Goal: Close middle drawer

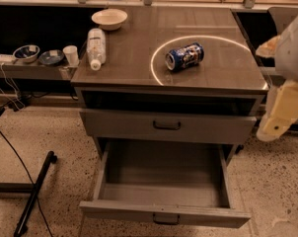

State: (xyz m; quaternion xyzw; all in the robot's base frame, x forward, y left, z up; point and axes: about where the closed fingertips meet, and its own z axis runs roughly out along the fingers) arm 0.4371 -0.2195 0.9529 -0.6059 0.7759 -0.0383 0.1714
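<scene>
The middle drawer [164, 214] is pulled far out at the bottom of the grey cabinet. Its slim front carries a small dark centre pull [166, 219], and its deep grey box [161, 169] is bare. Above it a taller drawer front [166, 126] with a like handle sits nearly flush under a dark gap. My gripper [275, 125] hangs at the right edge on the cream-white arm. It is beside the cabinet's right corner, level with the upper drawer front, and touches nothing.
On the cabinet top [139, 58] lie a blue can [184, 56] inside a lit ring, a clear bottle [96, 47] on its side and a white bowl [109, 19]. A side shelf at left holds bowls [26, 52] and a cup [70, 55]. A black stand leg [34, 194] and cables lie on the floor at left.
</scene>
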